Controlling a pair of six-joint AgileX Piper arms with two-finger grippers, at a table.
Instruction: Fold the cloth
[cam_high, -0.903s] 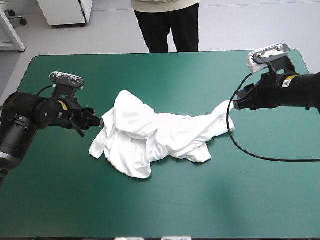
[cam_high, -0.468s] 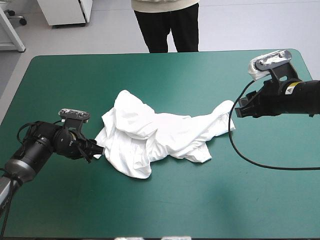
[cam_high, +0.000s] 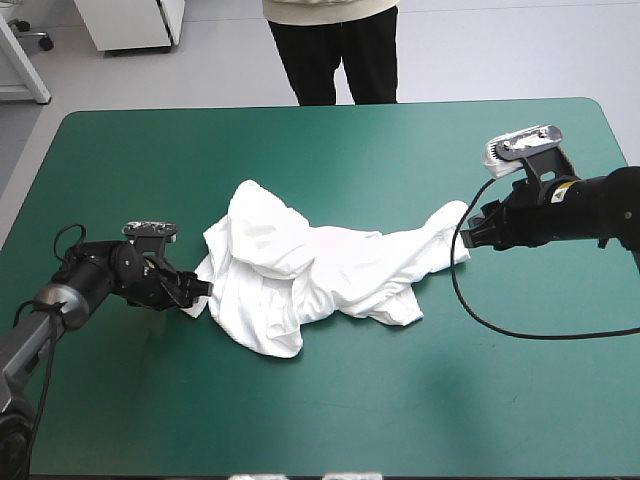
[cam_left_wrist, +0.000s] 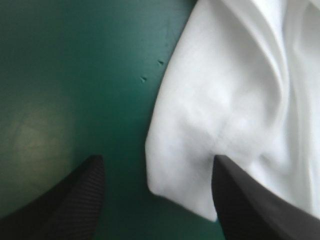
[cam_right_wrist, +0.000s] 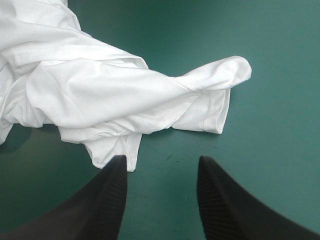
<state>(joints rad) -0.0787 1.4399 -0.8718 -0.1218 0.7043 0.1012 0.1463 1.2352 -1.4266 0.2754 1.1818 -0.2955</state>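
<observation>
We see a plain white T-shirt (cam_high: 300, 270) at the middle of the high view, shading to pale grey in its creases. Around it the table (cam_high: 330, 140) cover is an even teal-green. The left gripper (cam_high: 195, 291) at the frame's left and the right gripper (cam_high: 469, 231) at its right are black, and their fingers (cam_right_wrist: 111, 200) carry a fine woven grain.

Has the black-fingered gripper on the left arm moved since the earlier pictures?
Yes. The left gripper has come toward the teal-green table's near edge, from beside the crumpled white T-shirt's farther left side to its near left corner.
</observation>
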